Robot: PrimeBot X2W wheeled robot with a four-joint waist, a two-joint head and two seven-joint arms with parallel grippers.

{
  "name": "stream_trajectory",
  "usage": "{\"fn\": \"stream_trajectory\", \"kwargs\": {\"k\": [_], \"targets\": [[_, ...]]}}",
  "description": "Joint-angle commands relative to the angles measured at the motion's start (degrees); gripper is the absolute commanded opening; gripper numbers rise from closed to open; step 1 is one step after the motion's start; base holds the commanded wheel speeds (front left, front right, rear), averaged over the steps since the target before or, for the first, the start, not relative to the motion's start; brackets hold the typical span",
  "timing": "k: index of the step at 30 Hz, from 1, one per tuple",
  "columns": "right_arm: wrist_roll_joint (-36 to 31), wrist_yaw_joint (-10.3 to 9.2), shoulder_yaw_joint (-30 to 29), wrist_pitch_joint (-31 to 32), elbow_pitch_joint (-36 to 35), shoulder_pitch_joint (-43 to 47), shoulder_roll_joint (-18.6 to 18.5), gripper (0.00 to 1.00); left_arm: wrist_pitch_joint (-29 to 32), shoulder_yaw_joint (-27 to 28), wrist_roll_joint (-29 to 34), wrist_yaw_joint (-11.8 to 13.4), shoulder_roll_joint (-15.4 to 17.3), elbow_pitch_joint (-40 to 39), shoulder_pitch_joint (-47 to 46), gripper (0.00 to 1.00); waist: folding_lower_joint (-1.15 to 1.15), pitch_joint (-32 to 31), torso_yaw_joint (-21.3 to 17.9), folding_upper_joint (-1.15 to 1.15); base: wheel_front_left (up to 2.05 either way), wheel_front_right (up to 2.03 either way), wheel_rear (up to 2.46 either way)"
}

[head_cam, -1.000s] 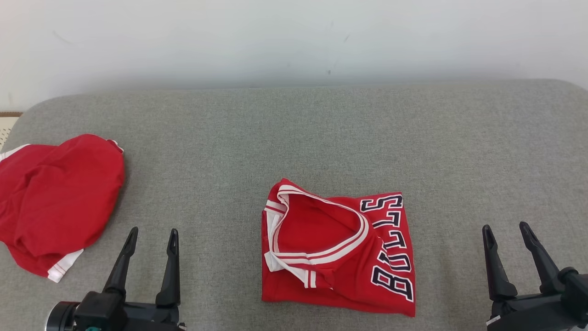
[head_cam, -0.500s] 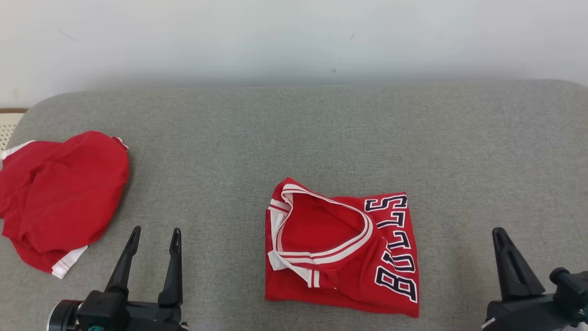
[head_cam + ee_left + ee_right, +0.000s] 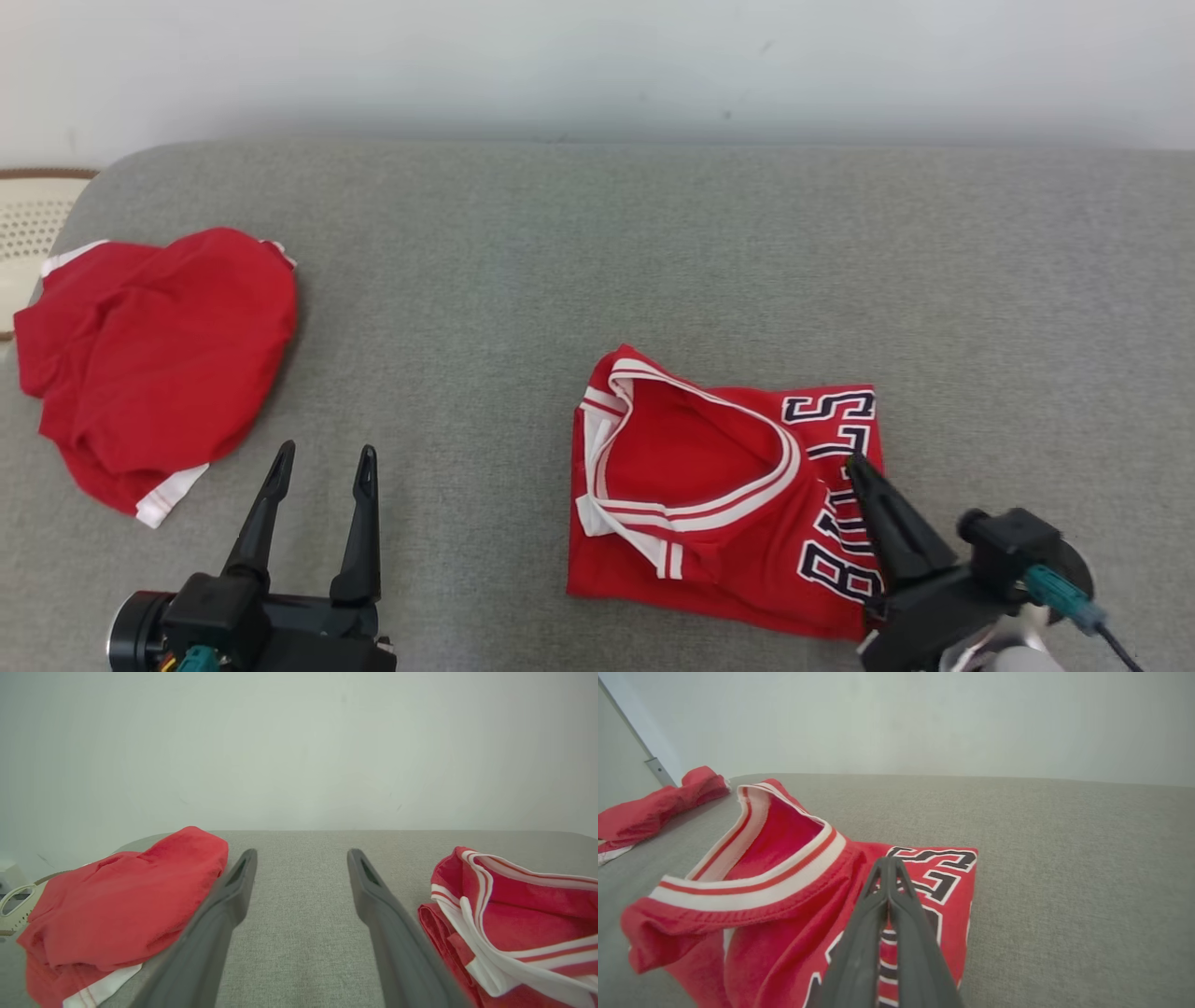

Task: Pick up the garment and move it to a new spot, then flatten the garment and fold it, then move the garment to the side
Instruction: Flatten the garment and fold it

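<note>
Head view, nearest first: the left gripper (image 3: 325, 452) holds its fingers spread above bare grey cushion (image 3: 560, 261). The right gripper (image 3: 853, 463) has its fingers pressed together with nothing between them, tip over the lettering of the red jersey (image 3: 709, 467). The jersey lies folded mid-cushion, but its collar end is still bunched up, so the folding doesn't look done. Farther left, a second red garment (image 3: 159, 355) lies crumpled.

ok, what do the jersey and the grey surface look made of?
Jersey: looks like a soft matte knit, probably synthetic. It creases loosely and has ribbed red-and-white collar trim. Lettering printed or sewn on, can't tell. Surface: grey woven upholstery fabric, matte, coarse weave grain visible. It seems padded, given its rounded corners.
</note>
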Motion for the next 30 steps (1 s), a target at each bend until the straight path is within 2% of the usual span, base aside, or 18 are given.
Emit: {"fn": "stream_trajectory", "kwargs": {"k": [1,13,30], "targets": [[0.47,-0.02,0.6,-0.5,0.78,-0.88,-0.26,0.0,-0.16,0.03,0.05,0.03,0.08,0.05,-0.46,1.0,-0.01,0.73,0.86,0.0,0.0,0.0,0.0],[4.71,-0.02,11.85,-3.18,13.31,-9.59,1.07,0.0,-0.26,-0.39,-0.39,0.46,-0.32,0.18,-1.61,1.0,-0.01,2.39,3.22,0.0,0.0,0.0,0.0],[6.73,-0.02,24.15,-3.31,13.67,-10.37,3.85,0.0,-0.28,-0.89,-0.06,0.6,-0.7,-0.24,-1.85,1.0,-0.01,3.22,2.83,0.0,0.0,0.0,0.0]]}}
